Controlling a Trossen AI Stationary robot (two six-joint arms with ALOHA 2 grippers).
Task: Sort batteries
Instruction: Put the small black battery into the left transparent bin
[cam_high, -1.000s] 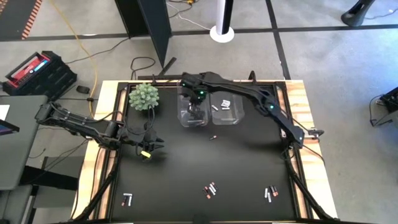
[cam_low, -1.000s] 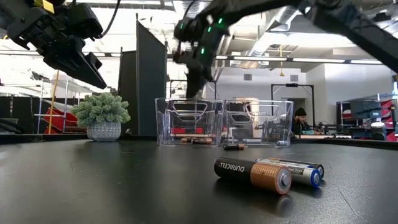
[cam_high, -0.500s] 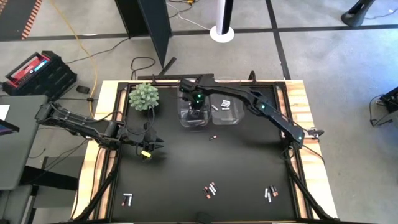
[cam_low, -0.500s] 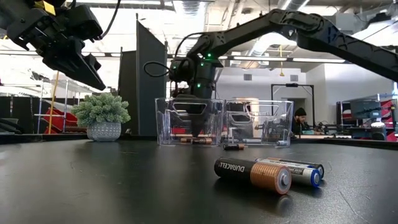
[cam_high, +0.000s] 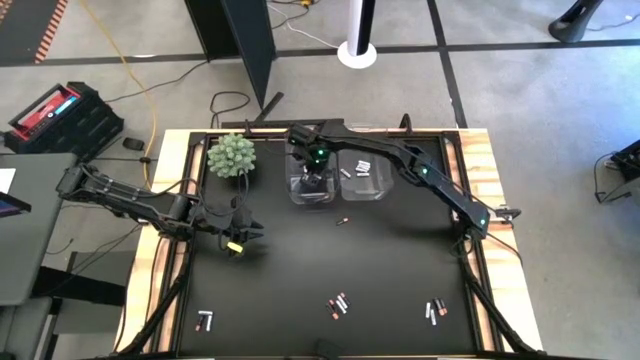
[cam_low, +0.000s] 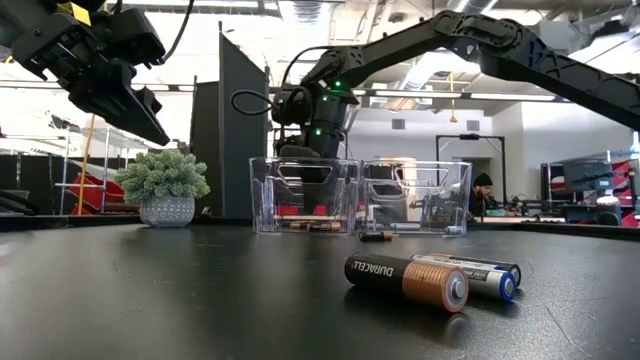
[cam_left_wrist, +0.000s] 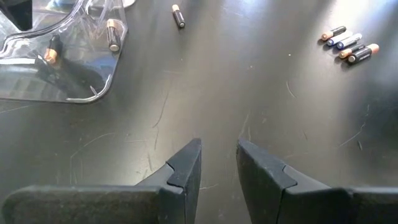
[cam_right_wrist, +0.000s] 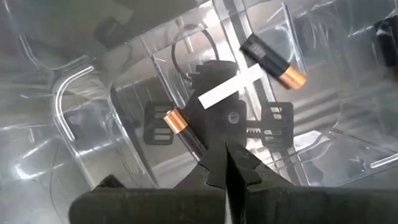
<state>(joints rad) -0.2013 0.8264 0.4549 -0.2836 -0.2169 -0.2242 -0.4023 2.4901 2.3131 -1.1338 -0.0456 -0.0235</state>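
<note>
Two clear bins stand at the far middle of the table, the left bin and the right bin. My right gripper is shut and points down into the left bin, just above a copper-ended battery lying on the bin's floor; a second battery lies farther off. White batteries lie in the right bin. Loose batteries lie on the table: one before the bins and small groups near the front edge. My left gripper hovers open above bare table at the left. My right gripper's shut fingertips stand right at the dark end of the copper-ended battery on the bin's floor. One finger hides that end, so I cannot tell whether they touch it. Nothing shows between the fingers.
A small potted plant stands at the far left beside the bins. In the low view a Duracell battery and a blue-tipped one lie close to the camera. The black tabletop lies bare but for one battery between the bins and the front groups.
My right gripper has gone down from above the left bin into it, rolling a little as it sank, and has stayed shut. Most of the descent came early; it has barely moved in the last half second.
</note>
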